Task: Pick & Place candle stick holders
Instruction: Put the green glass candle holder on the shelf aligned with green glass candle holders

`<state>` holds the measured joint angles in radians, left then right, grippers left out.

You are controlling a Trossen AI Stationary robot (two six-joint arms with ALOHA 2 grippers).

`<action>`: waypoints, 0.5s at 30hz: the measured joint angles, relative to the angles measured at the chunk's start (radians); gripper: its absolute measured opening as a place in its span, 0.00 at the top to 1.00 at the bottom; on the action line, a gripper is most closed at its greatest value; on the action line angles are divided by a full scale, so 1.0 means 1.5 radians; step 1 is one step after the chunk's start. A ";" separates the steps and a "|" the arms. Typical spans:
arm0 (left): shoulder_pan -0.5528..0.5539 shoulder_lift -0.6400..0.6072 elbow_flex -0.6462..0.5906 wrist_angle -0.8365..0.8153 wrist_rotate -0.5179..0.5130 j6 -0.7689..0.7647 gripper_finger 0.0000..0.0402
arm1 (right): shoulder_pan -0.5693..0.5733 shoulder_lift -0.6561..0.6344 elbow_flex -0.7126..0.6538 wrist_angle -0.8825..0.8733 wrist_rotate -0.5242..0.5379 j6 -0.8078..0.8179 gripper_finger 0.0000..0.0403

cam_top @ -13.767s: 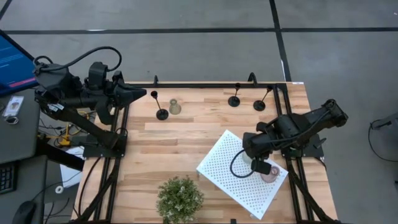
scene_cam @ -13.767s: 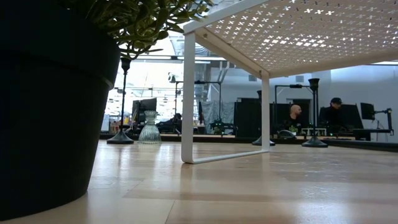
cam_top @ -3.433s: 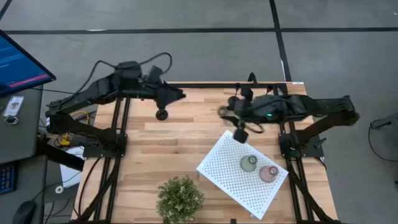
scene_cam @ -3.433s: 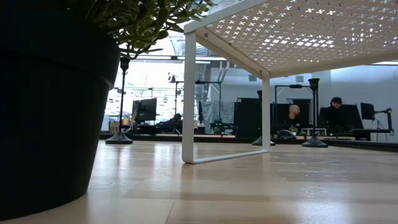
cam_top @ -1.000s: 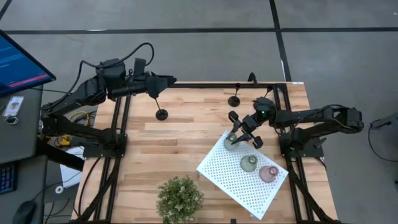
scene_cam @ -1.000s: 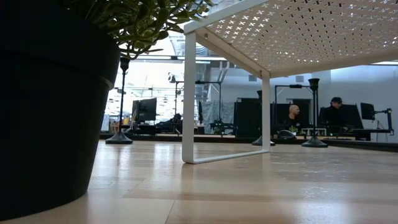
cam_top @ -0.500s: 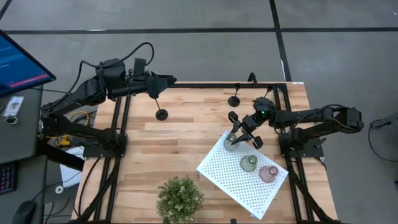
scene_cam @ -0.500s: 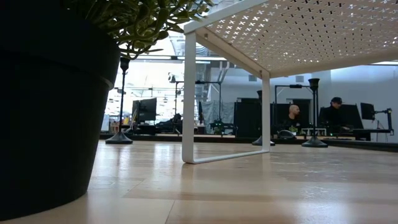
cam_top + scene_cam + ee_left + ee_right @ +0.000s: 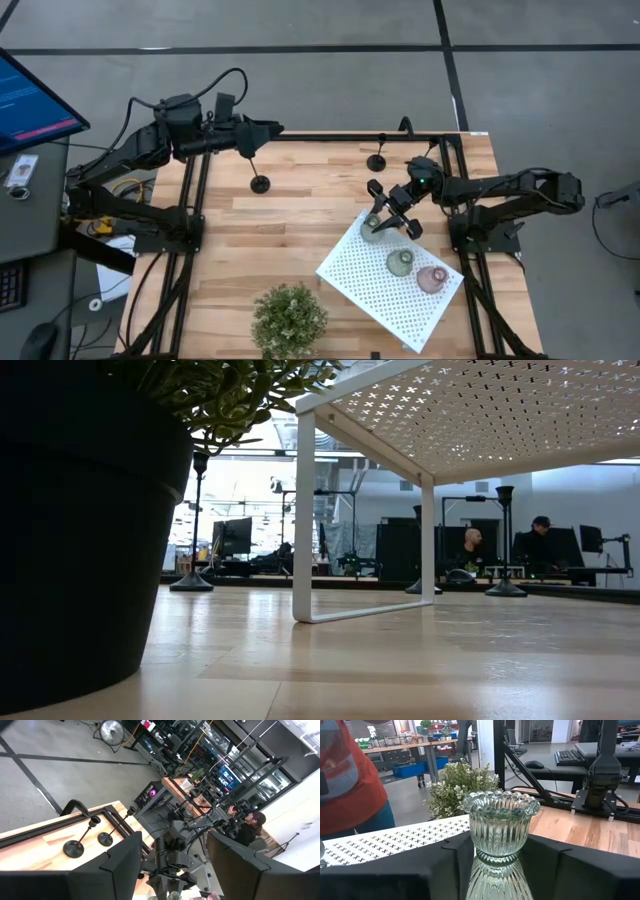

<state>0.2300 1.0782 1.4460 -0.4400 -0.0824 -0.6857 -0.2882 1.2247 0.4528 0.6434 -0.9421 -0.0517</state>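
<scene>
- High view: right gripper [image 9: 384, 212] sits at the white perforated board's [image 9: 375, 290] far corner, over a pale holder [image 9: 371, 229]; two more pale holders [image 9: 401, 262] stand on the board.
- Left wrist view: left gripper [image 9: 172, 870] fingers part open, empty.
- Right wrist view: ribbed glass holder [image 9: 500, 845] stands between the fingers; whether they grip it, I cannot tell.

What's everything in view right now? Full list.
black holders: 3, black, far side of the table
clear ribbed holder: 1, pale, board's far corner
greenish holder: 1, on board
pinkish holder: 1, on board
board: 1, white, perforated, table's right
plant: 1, green, front edge
table: 1, wood
left gripper: open, above far left edge
right gripper: at the clear ribbed holder
</scene>
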 joint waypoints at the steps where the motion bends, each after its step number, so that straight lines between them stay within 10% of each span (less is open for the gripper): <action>1: 0.000 0.000 0.000 0.000 0.000 0.000 0.44 | 0.000 0.000 0.000 0.000 0.001 0.000 0.64; 15: 0.000 0.000 0.000 0.000 0.000 0.000 0.44 | 0.000 -0.001 0.000 -0.036 0.034 0.016 0.46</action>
<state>0.2300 1.0782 1.4460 -0.4402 -0.0822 -0.6855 -0.2882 1.2238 0.4530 0.5887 -0.8904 -0.0280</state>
